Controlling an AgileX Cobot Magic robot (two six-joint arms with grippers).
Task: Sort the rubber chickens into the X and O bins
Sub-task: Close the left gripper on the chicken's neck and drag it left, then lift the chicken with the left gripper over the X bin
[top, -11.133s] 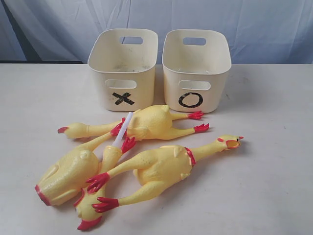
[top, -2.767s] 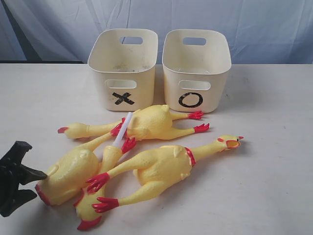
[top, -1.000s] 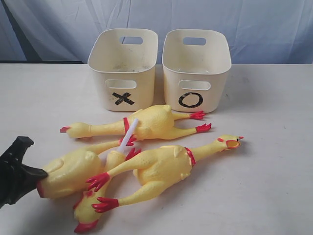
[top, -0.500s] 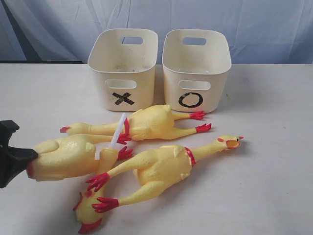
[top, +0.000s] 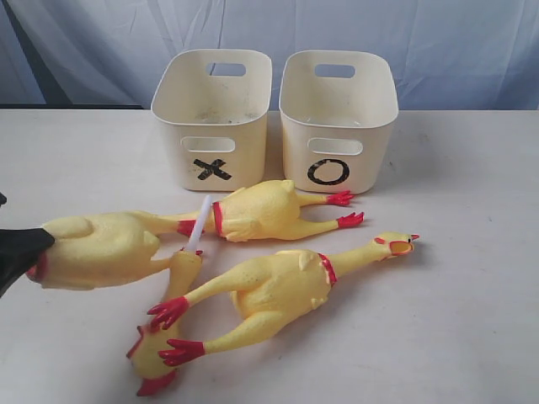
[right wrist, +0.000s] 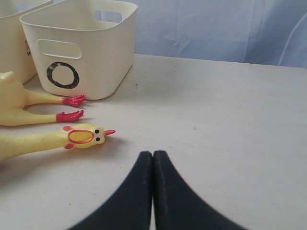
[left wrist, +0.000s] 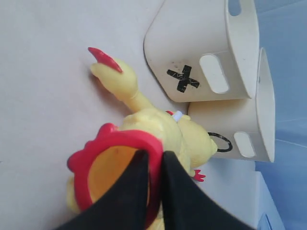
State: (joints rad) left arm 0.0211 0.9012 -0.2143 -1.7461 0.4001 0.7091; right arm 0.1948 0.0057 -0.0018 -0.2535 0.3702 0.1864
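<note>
L pincer (top: 18, 252) at far-left edge of scene, low over bench (top: 472, 320). Wrist view: L pincer (left wrist: 153, 154) has both black fingers (left wrist: 129, 191) pinching the red rim at the open neck end of one chicken, rim caught between them.
Held chicken (top: 97, 248) lies roughly level, neck end left at the pincer, feet pointing right. Shadow under body; can't tell if feet touch bench.

R pincer (right wrist: 153, 154) not seen in ext. view. Wrist view: fingers pressed together, nothing between them, over bare bench right of the chickens.

Other chickens, all on bench, near side of bins:
- far chicken (top: 257, 210): just near of bins, red feet to the right below the O mark, neck running left behind held chicken.
- big chicken (top: 278, 290): diagonal, head far-right, feet near-left. Head also in R wrist view (right wrist: 84, 135), beak toward the pincer.
- tube chicken (top: 173, 290): near-left, head toward near edge, partly under big chicken's legs. White tube (top: 197, 223) sticks out of its far end, up beside held chicken's legs.

X bin (top: 173, 126) on left, O bin (top: 370, 143) on right, side by side at far side of bench, marks facing near.
</note>
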